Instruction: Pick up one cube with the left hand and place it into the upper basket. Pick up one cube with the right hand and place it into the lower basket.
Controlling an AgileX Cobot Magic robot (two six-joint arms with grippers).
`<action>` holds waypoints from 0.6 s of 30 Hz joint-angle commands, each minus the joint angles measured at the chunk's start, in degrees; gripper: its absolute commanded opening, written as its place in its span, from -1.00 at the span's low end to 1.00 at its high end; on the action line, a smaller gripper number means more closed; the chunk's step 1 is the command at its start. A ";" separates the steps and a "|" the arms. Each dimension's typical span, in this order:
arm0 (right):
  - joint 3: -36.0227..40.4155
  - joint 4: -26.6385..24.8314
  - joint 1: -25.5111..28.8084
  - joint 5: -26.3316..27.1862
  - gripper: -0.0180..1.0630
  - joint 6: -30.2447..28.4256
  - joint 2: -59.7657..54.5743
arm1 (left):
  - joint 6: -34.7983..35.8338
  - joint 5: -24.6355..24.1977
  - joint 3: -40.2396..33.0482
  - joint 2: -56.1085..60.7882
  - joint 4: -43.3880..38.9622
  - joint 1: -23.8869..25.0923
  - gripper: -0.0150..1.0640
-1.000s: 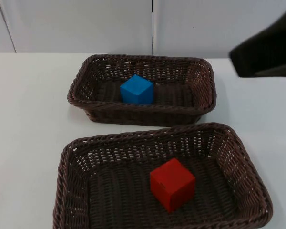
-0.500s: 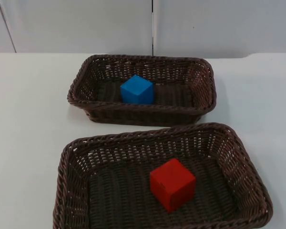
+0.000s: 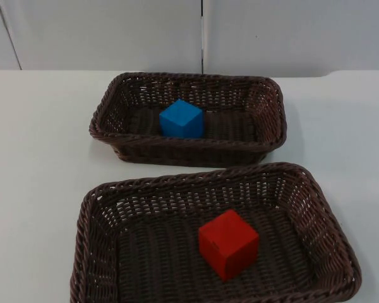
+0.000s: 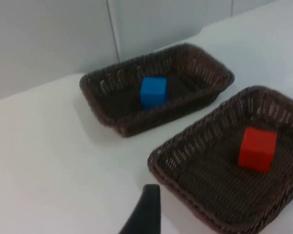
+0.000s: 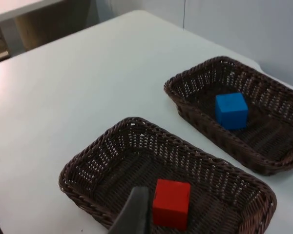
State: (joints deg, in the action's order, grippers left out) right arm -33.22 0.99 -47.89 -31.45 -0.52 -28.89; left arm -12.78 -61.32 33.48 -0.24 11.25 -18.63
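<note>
- Here, the blue cube (image 3: pixel 181 118) sits in the upper basket (image 3: pixel 271 120), beside its near wall.
- The red cube (image 3: pixel 228 243) lies in the lower basket (image 3: pixel 91 233).
- A left gripper fingertip (image 4: pixel 145 214) and a right gripper fingertip (image 5: pixel 133 213) appear; whether either gripper is parted or closed cannot be told.

Two wicker baskets took the table's middle: the upper basket (image 3: pixel 265 136) far, the lower basket (image 3: pixel 88 252) near, a narrow strip of white table (image 3: pixel 38 164) between them. Wide bare table lay left and right.
</note>
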 commanded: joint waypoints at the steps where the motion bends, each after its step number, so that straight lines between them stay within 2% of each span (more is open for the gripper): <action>1: 0.40 0.41 -0.13 -2.19 0.61 -0.38 2.82 | 1.49 -0.90 -1.37 0.24 -1.54 -0.17 0.57; 5: 0.40 0.41 -0.13 -3.82 0.61 -0.38 5.35 | 1.89 -0.92 -4.97 0.24 -1.39 -0.17 0.57; 18: 0.40 0.41 -0.13 -11.82 0.61 -0.13 15.79 | 2.79 -0.51 -4.93 0.24 -1.81 -0.17 0.57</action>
State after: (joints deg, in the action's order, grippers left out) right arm -32.96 0.99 -47.89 -42.52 -0.52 -13.70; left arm -10.44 -62.21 28.82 -0.24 10.03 -18.63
